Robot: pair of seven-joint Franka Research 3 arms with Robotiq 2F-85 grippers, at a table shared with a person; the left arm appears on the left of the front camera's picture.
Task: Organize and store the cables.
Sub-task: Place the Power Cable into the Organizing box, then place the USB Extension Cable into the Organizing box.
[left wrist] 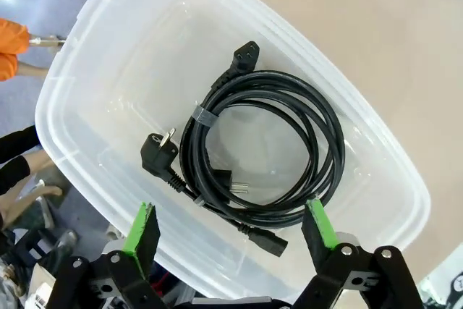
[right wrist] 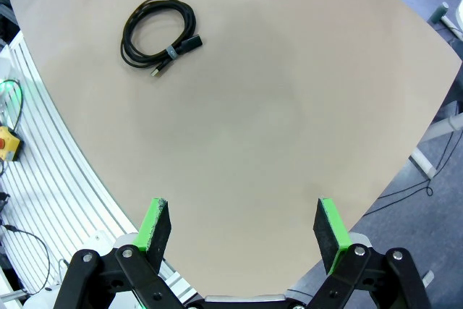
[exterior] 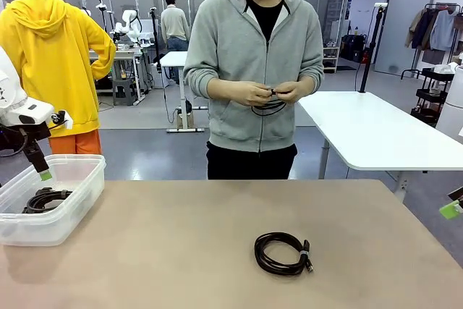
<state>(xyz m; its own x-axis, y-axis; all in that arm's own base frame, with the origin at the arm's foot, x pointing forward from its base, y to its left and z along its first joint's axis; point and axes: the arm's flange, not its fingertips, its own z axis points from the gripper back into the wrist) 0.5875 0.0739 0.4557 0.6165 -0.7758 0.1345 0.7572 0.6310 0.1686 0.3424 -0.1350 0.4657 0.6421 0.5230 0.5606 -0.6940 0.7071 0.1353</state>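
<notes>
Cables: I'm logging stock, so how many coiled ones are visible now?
4: two overlapping cables in the clear bin, judging by four plug ends; one loose coil on the table; one thin coil in the person's hands. Others may hide underneath.

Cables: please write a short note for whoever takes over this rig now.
Left claw open over the clear bin, holding nothing.
Right claw open, empty, at the right edge of the table.
Done: two coiled cables lie in the bin.
One coil lies on the table, untouched.
The person's hands hold a fourth cable at the far side.
Left: bin both.
</notes>
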